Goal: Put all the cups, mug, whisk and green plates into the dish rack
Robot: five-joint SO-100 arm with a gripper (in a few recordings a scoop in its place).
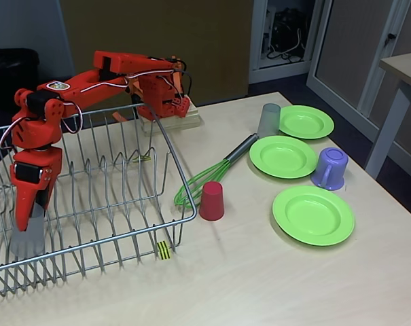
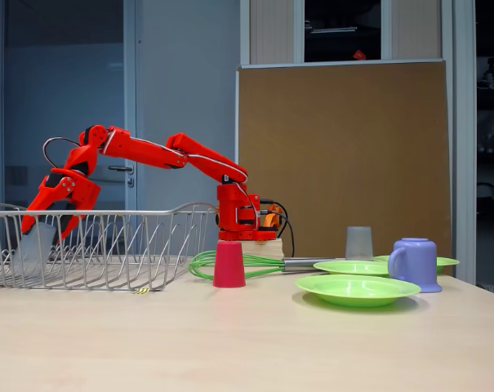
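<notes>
Rack (image 1: 90, 204) is the big thing, taking up the 9 o'clock side of the top-down-ish fixed view, tag at the front. Arm reaches over into it w/ the gripper (image 1: 25, 227) down at the far 9 o'clock end, jaws opening to let go of a grey cup (image 1: 28, 238) that's inside the rack, low near the wires. Can't tell if the cup is resting on them yet.

Out on the table (image 1: 259, 285): three green plates, one at 1 o'clock (image 1: 306, 121), one at 2 o'clock (image 1: 284, 156), one at 4 o'clock (image 1: 314, 215). Plastic, light, stiff but flat, so prob best pinched at the raised rim, could slip.

Whisk (image 1: 208, 175) lies diagonal near center, loops just beside the rack corner. Wires look springy, handle is the firm bit to grab.

Mug (image 1: 329, 168) upside down at 3 o'clock, between two plates. Grab the wall or handle imo.

Red cup (image 1: 212, 201) upside down, just beside the whisk loops. 2nd grey cup (image 1: 269, 120) at 1 o'clock next to the far plate. Both light, smooth, tip easy.
</notes>
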